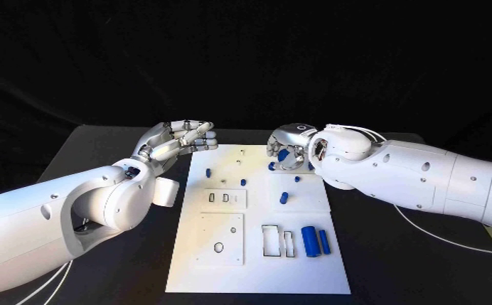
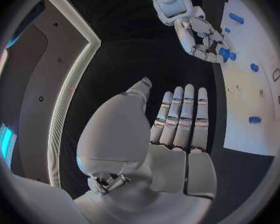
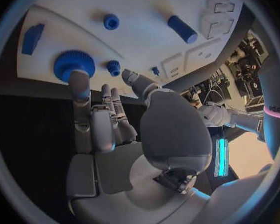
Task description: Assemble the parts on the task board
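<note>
The black worktop (image 1: 123, 262) carries the white task board (image 1: 261, 276), a long plate running from the near edge to the far middle. The left arm reaches in from the left, and the left hand (image 1: 183, 138) hovers just beside the board's far-left corner, over the dark worktop; its fingers lie straight and side by side, holding nothing, as the left wrist view shows (image 2: 180, 119). The right arm comes in from the right, and the right hand (image 1: 290, 145) sits over the board's far-right corner. In the right wrist view one fingertip of that hand (image 3: 79, 79) touches the rim of a blue toothed gear (image 3: 73, 62) lying near the board's edge, while the other fingers are loosely apart; whether the gear is actually pinched cannot be told.

On the board, two blue cylinders (image 1: 310, 240) lie side by side at the near right, just beside a pair of rectangular slots (image 1: 271, 239). A shorter blue peg (image 1: 284, 197) lies near the middle right. Small blue pieces (image 1: 207, 173) stand toward the far left of the board, and two raised white square plates (image 1: 224, 198) with cut-outs sit on its left half. A blue wedge-shaped piece (image 3: 33, 38) rests close to the gear.
</note>
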